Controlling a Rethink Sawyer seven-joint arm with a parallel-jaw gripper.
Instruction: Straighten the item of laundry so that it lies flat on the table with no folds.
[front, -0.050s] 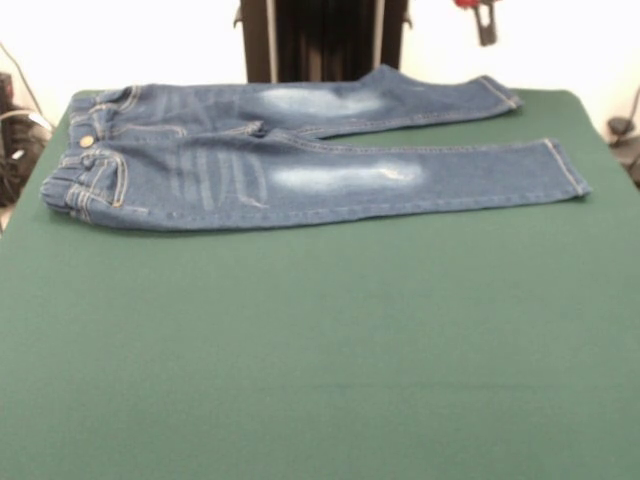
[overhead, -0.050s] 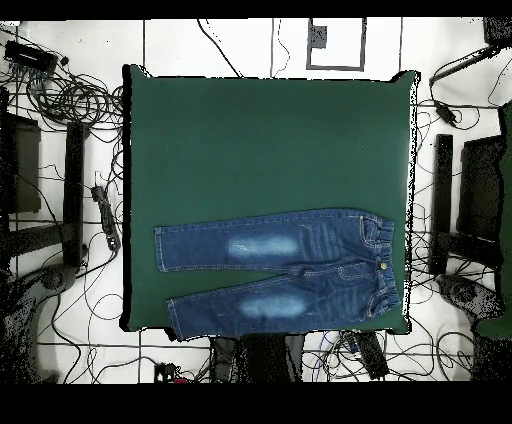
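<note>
The near stretch of the table (front, -0.050s: 320, 360) is bare green felt. Beyond it the jeans (front, -0.050s: 300, 165) lie spread flat across the table's far part, front side up, waistband and brass button (front, -0.050s: 87, 141) toward the left edge in the front view, both legs running right and slightly splayed, each with a pale faded patch. Past the jeans, above the table's far right corner, the tool (front, -0.050s: 485, 22) hangs well clear of the denim; whether it is open or closed cannot be told.
</note>
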